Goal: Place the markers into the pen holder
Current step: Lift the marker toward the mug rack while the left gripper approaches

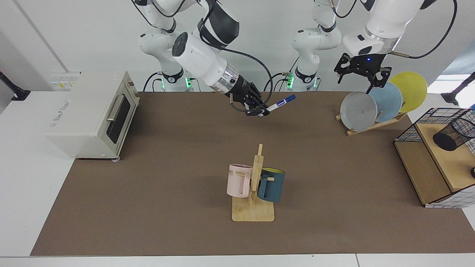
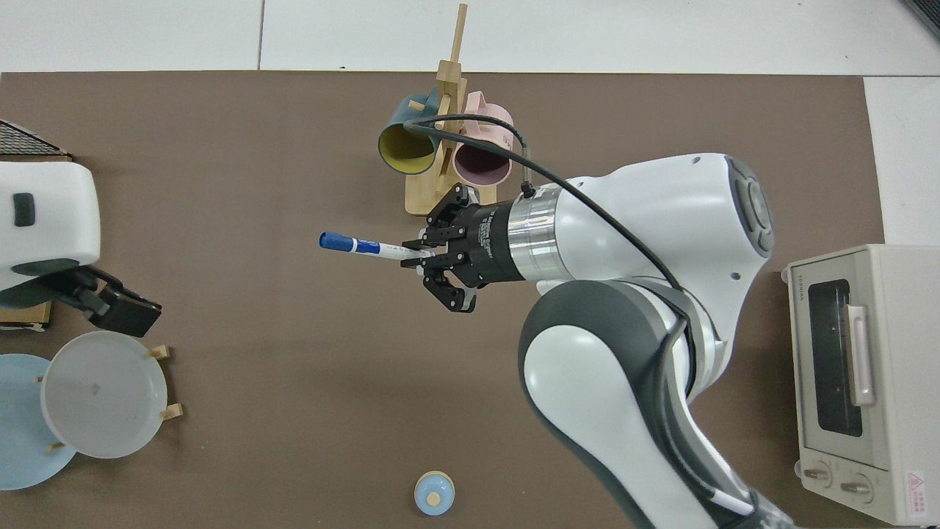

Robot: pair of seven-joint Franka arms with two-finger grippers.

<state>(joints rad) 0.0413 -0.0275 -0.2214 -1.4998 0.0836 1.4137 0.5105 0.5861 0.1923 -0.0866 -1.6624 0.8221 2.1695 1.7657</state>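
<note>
One marker (image 1: 281,103) is up off the bench (image 1: 156,207) and on its way; none is in the pen holder (image 1: 452,135) yet.

Nearest you, the pink mug (image 1: 238,180) on the wooden mug stand (image 1: 254,193) shows lettering ending "ME", the rest hidden. Further back, your right pincer (image 1: 262,111) pinches the marker by its white tail, blue cap pointing toward the plate rack (image 1: 371,126). What's left: carry it to the pen holder, which stands well apart in the wire basket (image 1: 412,129), then drop it in. The toaster oven (image 1: 89,113) carries side print too small to read. Farthest, your left pincer (image 1: 359,76) hangs spread above the plates, pinching nothing.
</note>
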